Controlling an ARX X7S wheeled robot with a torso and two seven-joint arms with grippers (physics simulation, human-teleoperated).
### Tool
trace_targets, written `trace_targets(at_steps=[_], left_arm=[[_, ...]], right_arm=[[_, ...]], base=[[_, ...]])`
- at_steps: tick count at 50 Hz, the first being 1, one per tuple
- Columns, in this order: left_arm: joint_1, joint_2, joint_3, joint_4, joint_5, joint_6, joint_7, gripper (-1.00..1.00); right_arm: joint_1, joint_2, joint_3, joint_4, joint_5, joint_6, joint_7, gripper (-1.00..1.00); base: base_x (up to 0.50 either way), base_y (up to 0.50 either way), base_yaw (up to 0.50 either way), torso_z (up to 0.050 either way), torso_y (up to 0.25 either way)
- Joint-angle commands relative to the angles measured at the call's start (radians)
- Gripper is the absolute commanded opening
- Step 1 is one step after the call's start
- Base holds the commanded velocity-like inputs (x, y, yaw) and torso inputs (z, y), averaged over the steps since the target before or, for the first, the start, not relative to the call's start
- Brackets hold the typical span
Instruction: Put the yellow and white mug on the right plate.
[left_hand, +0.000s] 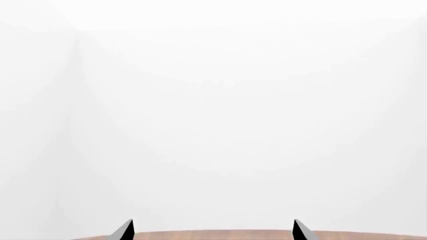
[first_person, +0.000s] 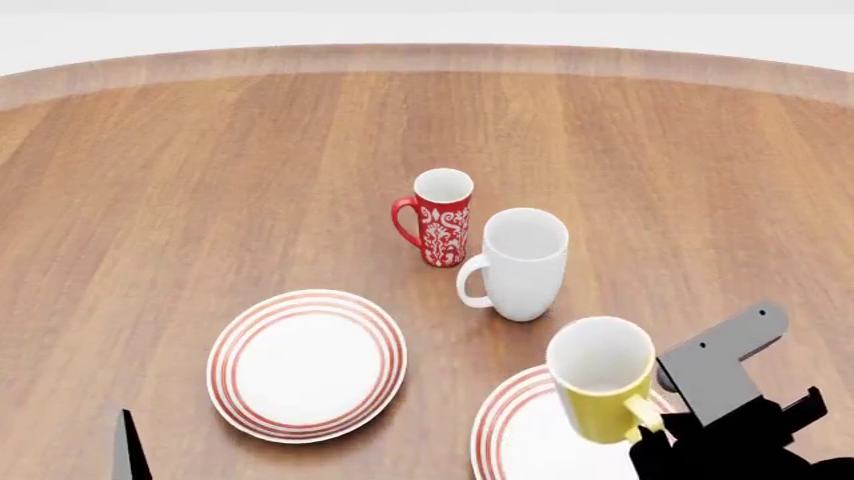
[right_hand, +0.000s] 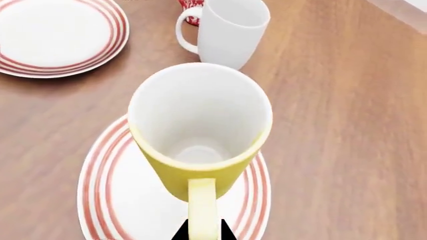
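**Mug held over right plate, release pending**

Jaws of the right gripper (right_hand: 201, 231) are clamped on the yellow handle of the yellow and white mug (right_hand: 200, 135); only two dark tips are seen flanking the handle in the right wrist view. Jaws of the left gripper (left_hand: 212, 231) stand well apart, nothing between them.

The mug is upright, over the far part of the right plate (right_hand: 100, 200). Contact between its base and the plate cannot be told from either view.

For the step in hand, judged as lowering and release: the mug should be kept upright and eased straight down until the base is seated inside the red rings, then the jaws opened and drawn back along the handle line so it is not tipped. The white mug (first_person: 521, 262) stands near beyond the plate and should be avoided.

Right wrist view shows the handle grip and the mug's white inside. Head view alone shows the red floral mug (first_person: 441, 215) whole and the left plate (first_person: 307, 362) whole. Left wrist view shows only white background and a table edge.
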Motion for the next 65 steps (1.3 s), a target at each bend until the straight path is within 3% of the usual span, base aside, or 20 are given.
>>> trace_targets(at_steps=[1,65], left_arm=[[-0.002,-0.003,0.002,0.003,-0.003,-0.006,-0.004,1.00],[-0.008,-0.019,0.021,0.004,-0.012,-0.026,-0.021,1.00]], right_arm=[[0.044,-0.014,-0.011,0.041,-0.016,0.000,-0.006,-1.00],[0.132,-0.111,-0.110,0.297,-0.060,-0.084,-0.060,-1.00]], base=[[0.00,0.00,0.00,0.000,0.000],[0.00,0.00,0.00,0.000,0.000]])
